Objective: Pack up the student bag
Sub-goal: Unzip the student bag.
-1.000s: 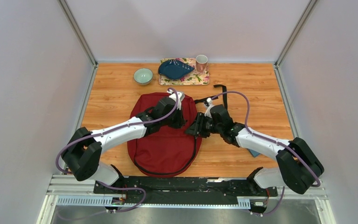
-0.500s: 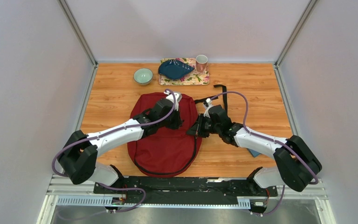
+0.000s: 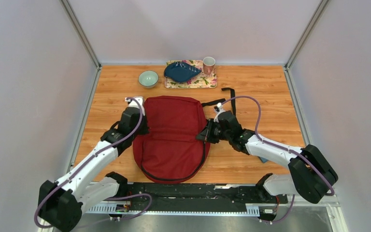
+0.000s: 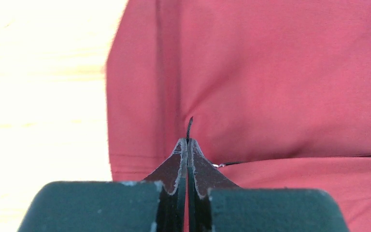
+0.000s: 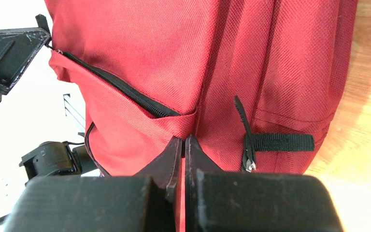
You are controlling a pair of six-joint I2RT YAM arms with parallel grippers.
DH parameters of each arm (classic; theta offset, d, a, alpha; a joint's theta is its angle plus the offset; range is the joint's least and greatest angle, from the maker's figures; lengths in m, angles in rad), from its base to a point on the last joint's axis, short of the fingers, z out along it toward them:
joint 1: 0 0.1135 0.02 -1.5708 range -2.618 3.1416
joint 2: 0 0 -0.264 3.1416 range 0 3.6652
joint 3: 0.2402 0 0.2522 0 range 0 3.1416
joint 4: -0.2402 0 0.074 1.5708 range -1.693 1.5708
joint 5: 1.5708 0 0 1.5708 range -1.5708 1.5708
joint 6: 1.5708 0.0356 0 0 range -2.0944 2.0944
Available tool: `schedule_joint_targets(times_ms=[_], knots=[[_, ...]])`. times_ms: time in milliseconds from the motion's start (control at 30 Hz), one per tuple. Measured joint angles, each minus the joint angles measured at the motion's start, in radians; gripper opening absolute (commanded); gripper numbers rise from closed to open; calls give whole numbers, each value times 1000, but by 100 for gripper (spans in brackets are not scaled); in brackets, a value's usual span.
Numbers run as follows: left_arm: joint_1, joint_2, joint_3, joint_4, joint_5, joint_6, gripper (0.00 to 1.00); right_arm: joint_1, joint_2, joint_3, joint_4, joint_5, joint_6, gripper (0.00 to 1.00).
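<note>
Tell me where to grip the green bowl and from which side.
Pinch the rim of the bowl from straight above, one finger inside and one outside. It stands upright with its mouth open, and its sloped round wall would likely slip out of a side clasp. Take the left or near part of the rim, since the tray lies off to its right.

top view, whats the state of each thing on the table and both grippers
backpack, lying flat on the table
left gripper, shut on the zip pull
right gripper, shut on backpack fabric at its edge
bowl, upright, looks empty
mug, upright on the tray
blue cap, resting on the tray
</note>
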Motion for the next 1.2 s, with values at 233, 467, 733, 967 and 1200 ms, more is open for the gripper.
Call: schedule_joint_targets(times_ms=[233,467,733,967,1200], knots=[[91,-135,-61,-41,58,6,47,6,-16,0,1,2,3,0],[110,-150,-76,-62,55,-13,74,3,-29,0,-36,13,-6,32],[112,-193,-76,-117,28,-29,76,-2,-116,8,-143,62,-38,52],[117,-275,-76,-194,-64,-29,77,-32,-237,32,-255,133,-84,54],[117,-389,-69,-243,-122,-30,79,-104,-404,33,-418,315,-137,67]])
